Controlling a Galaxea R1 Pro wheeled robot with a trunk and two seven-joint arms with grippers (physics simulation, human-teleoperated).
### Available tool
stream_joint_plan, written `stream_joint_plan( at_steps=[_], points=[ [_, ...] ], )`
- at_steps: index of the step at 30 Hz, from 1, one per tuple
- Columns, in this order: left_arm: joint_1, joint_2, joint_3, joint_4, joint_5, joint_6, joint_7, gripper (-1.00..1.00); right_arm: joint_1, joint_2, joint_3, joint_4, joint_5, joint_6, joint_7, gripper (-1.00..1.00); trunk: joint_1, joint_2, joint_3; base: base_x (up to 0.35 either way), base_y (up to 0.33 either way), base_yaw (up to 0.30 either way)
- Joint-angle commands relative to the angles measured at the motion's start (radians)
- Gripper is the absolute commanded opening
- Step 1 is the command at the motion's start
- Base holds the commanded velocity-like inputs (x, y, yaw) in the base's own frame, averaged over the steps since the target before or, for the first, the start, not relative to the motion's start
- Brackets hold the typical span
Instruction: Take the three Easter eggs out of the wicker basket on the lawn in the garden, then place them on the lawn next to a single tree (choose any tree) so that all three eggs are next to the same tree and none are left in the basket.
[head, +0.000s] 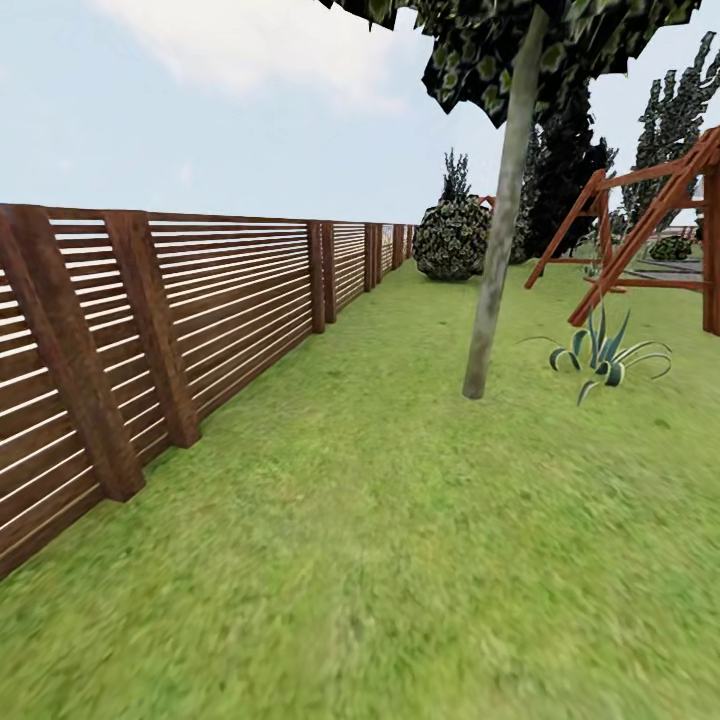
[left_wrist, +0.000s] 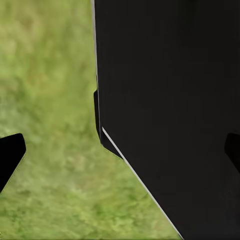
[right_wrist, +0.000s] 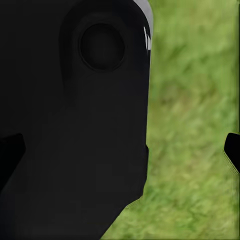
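While the robot rolls across the lawn (head: 400, 560), the head view takes in a slatted wooden fence (head: 200, 300) running along the left of the frame and a leaning pale-trunked tree (head: 497, 250) right of centre, with a spiky plant (head: 603, 357) and a red-brown wooden frame (head: 640, 230) further right. No basket or egg is in sight from this spot, so I judge the step in hand to be searching: it would do well to turn slowly, scanning the open grass away from the fence, and keep both arms tucked until the basket comes up.

Each wrist view looks down past a dark body panel onto blurred grass, close ground the head view misses; the head view alone gives the wider garden. Dark tips of the left pincer (left_wrist: 120, 150) sit at opposite edges of its frame, so it stands wide and empty. Likewise the right pincer (right_wrist: 120, 150) is spread wide, holding nothing.
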Motion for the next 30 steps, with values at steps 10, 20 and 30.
stream_joint_plan(
  at_steps=[10,20,30],
  points=[
    [0.001,0.0,0.001,-0.002,0.0,0.0,0.0,1.0,-0.001,0.0,0.0,0.002,0.0,-0.001,0.0,1.0,0.001,0.0,-0.001,0.333,0.0,0.0],
    [0.001,0.0,0.001,-0.002,0.0,0.0,0.0,1.0,-0.001,0.0,0.0,0.002,0.0,0.0,0.0,1.0,0.001,0.0,-0.001,0.333,0.0,0.0],
    [0.001,0.0,0.001,-0.002,-0.001,0.001,0.0,1.0,-0.001,0.0,0.0,0.002,0.0,0.0,0.0,1.0,0.001,0.0,-0.001,0.333,0.0,0.0]
  ],
)
